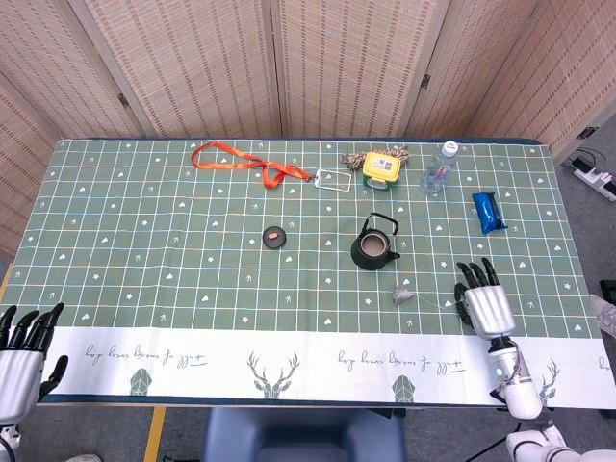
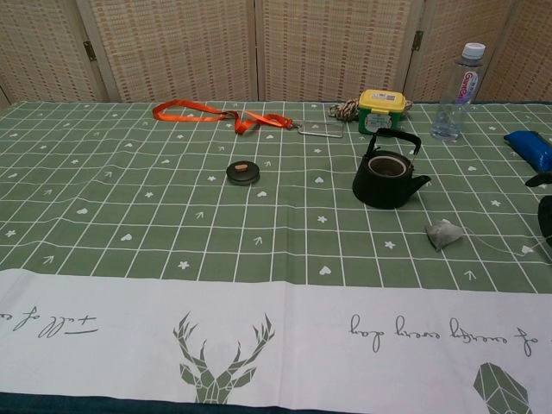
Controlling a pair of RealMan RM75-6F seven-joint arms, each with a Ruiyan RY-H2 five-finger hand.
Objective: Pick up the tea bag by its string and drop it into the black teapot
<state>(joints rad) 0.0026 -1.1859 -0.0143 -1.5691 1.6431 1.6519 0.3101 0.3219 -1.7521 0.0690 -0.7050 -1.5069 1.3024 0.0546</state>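
Seen from the head camera, the right hand (image 1: 486, 303) rests palm down near the table's (image 1: 144, 279) front right corner, its dark fingers (image 1: 472, 274) spread apart and holding nothing; whether they touch the cloth cannot be told. The left hand (image 1: 21, 358) sits off the front left corner, fingers apart and pointing upward, also holding nothing. The tea bag (image 1: 401, 295) is a small grey pouch lying flat on the green checked cloth, just in front of the black teapot (image 1: 373, 248) and to the left of the right hand. Its thin pale string (image 1: 430, 303) trails along the cloth toward that hand, and its far end is too fine to follow. The teapot stands upright right of the table's middle, lid off, with its handle raised. A small round lid (image 1: 275, 236) lies near the centre of the table. From the chest camera, only dark fingertips of the right hand (image 2: 543, 216) show at the right edge of the picture, so its opening cannot be judged here. The tea bag (image 2: 443, 233) lies crumpled and slightly peaked, in front of and to the right of the black teapot (image 2: 388, 177), apart from it. The string (image 2: 500, 248) runs rightward toward the fingertips.
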